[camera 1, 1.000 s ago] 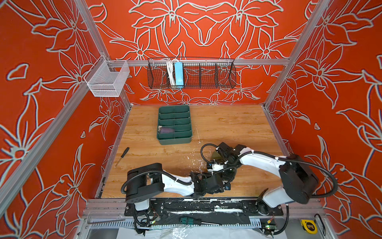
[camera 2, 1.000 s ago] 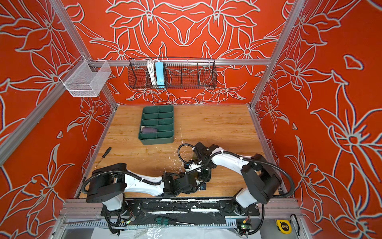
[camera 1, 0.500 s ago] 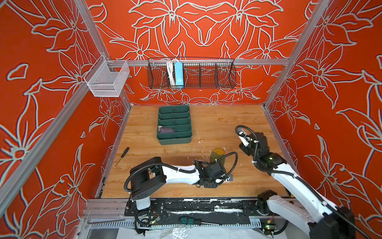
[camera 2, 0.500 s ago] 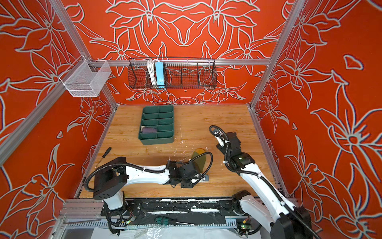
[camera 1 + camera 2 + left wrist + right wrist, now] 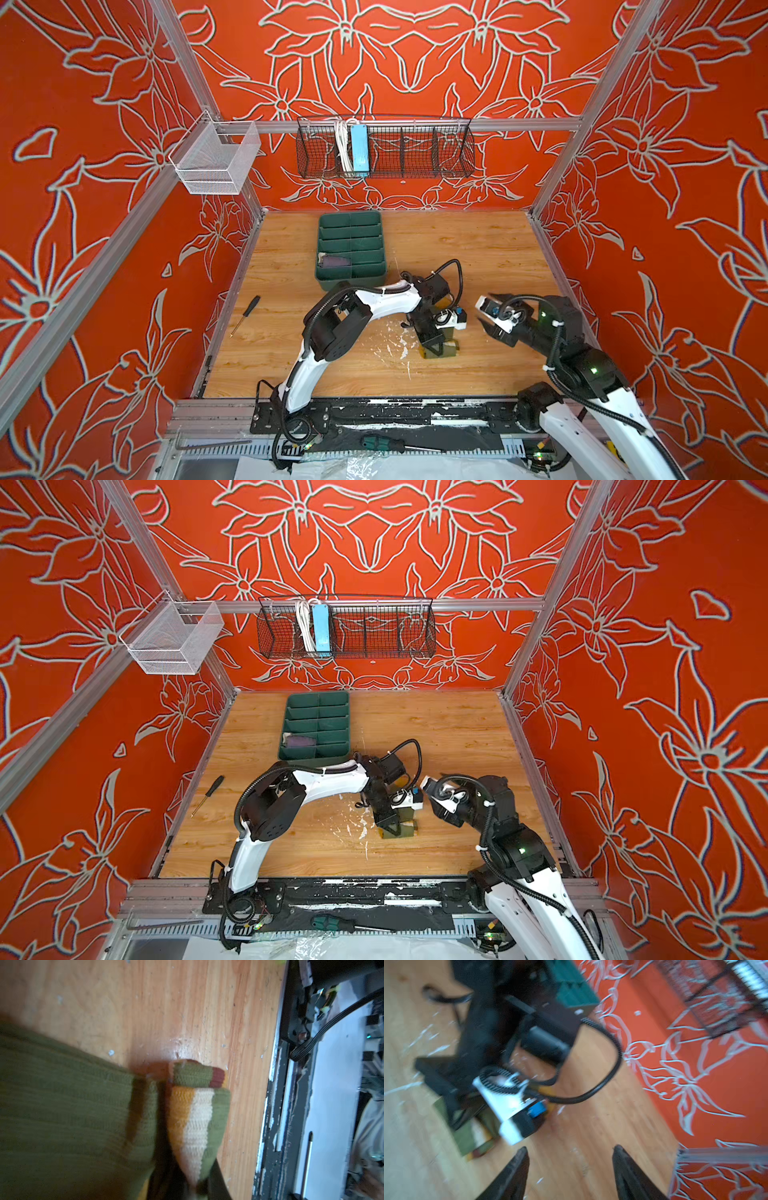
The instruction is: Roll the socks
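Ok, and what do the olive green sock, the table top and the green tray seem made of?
The olive green sock: knitted yarn, matte; ribs and stitch rows show, fibre unclear. The table top: wood or wood-look laminate, slightly glossy; grain lines, soft glare. The green tray: probably moulded plastic, matte; even colour, thin smooth dividers.

- A robotics lab test cell: aluminium frame (image 5: 519, 124) boxed in by orange floral-print walls (image 5: 685, 166).
- Left arm (image 5: 386, 297) and right arm (image 5: 590, 370) bolted to a black base plate (image 5: 365, 415) beside a wooden tabletop (image 5: 478, 249).
- Screwdriver (image 5: 246, 314) lying loose.
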`<state>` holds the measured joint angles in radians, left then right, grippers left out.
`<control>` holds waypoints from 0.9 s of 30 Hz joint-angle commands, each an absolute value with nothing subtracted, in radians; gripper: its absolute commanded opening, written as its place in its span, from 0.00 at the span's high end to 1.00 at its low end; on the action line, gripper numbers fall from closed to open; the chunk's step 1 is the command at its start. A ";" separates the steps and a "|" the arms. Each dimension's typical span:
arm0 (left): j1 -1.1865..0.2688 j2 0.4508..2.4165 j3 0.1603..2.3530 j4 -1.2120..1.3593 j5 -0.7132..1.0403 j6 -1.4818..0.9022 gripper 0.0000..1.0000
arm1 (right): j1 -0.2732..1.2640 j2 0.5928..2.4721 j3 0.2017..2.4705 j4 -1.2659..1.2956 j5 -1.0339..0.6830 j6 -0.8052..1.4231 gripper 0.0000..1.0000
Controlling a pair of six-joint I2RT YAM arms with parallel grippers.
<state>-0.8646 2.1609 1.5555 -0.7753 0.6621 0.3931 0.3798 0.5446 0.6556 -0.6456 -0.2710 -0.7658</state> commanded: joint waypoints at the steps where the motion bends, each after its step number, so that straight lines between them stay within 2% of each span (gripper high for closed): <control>1: -0.863 2.269 1.548 -0.895 0.651 0.357 0.99 | 0.511 0.603 0.628 -0.869 -0.236 -0.884 0.36; 4: -0.858 2.288 1.570 -0.901 0.652 0.348 0.99 | 0.672 0.677 0.612 -0.817 -0.101 -0.842 0.37; 10: -0.851 2.300 1.561 -0.887 0.667 0.331 0.99 | 0.852 0.872 0.557 -0.594 -0.040 -0.740 0.37; 14: -0.850 2.295 1.542 -0.875 0.670 0.321 1.00 | 0.871 0.996 0.512 -0.427 0.040 -0.713 0.37; 19: -0.850 2.294 1.539 -0.877 0.669 0.326 1.00 | 0.871 1.065 0.492 -0.351 0.133 -0.704 0.37; 24: -0.850 2.295 1.546 -0.875 0.667 0.330 1.00 | 0.872 1.124 0.488 -0.350 0.093 -0.707 0.39; 27: -0.848 2.295 1.548 -0.875 0.667 0.331 0.99 | 0.876 1.166 0.507 -0.378 0.073 -0.687 0.46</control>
